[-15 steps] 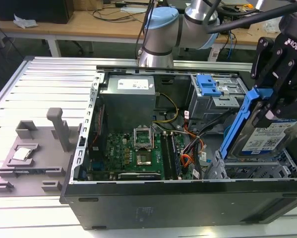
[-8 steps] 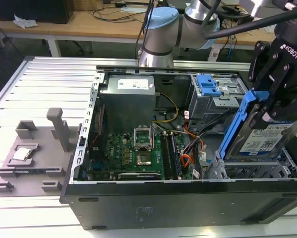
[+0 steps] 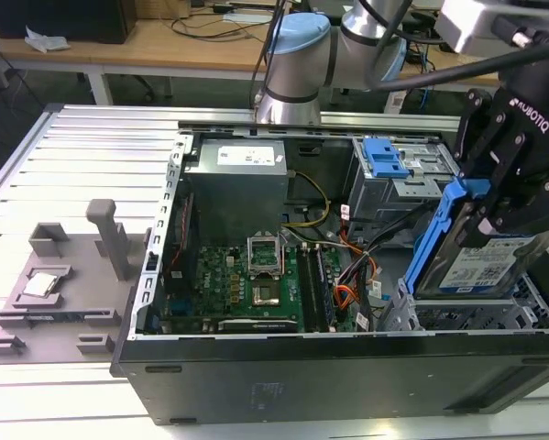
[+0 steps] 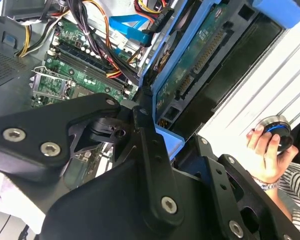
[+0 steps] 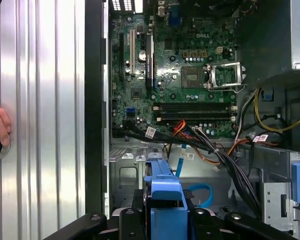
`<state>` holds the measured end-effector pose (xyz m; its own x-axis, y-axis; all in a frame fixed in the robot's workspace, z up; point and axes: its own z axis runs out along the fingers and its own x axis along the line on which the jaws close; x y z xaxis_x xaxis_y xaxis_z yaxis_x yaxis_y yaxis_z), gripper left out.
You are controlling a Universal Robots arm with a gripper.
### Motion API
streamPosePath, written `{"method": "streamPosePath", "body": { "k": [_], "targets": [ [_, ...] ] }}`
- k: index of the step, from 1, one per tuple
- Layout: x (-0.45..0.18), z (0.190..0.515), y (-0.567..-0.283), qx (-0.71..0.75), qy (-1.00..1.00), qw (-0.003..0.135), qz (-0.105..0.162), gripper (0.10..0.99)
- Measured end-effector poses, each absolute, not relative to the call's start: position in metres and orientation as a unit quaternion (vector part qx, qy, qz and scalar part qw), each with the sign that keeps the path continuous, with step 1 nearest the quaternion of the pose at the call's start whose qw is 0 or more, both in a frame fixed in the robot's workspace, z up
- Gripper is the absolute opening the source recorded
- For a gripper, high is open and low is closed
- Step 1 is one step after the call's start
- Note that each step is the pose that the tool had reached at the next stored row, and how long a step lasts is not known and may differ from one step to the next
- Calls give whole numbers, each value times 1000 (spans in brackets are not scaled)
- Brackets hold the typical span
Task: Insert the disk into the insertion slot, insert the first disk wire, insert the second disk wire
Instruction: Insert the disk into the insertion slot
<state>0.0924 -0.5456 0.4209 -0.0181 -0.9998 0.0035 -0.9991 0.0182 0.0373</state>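
Note:
My black gripper is shut on the disk, a silver drive with a white-and-blue label in a bright blue carrier. The disk stands steeply tilted at the exterior view's right, its lower edge just over the insertion slot, a grey perforated cage in the case's near right corner. The second wrist view looks past a gripper finger along the disk's green underside. In the first wrist view the blue carrier stands out between the gripper's black links. Loose blue and orange wires lie beside the cage.
The open computer case holds a motherboard, a power supply and a grey bay with a blue latch. A black cable bundle crosses near the cage. A person's hand holds a round knob beside the case.

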Motion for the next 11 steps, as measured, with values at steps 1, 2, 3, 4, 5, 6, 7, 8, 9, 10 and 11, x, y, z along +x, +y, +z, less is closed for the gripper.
{"method": "streamPosePath", "body": {
  "k": [1, 2, 3, 4, 5, 6, 7, 8, 9, 10, 11],
  "targets": [
    [92, 419, -546, 701, -713, 14, -12, 369],
    [92, 417, -546, 701, -713, 14, -12, 369],
    [92, 414, -546, 701, -713, 14, -12, 369],
    [92, 412, -546, 701, -713, 14, -12, 369],
    [92, 411, -546, 701, -713, 14, -12, 369],
    [92, 409, -546, 701, -713, 14, -12, 369],
    [92, 407, -546, 701, -713, 14, -12, 369],
    [92, 406, -546, 701, -713, 14, -12, 369],
    [92, 406, -546, 701, -713, 14, -12, 369],
    [92, 406, -546, 701, -713, 14, -12, 369],
    [92, 405, -546, 701, -713, 14, -12, 369]
  ]
}}
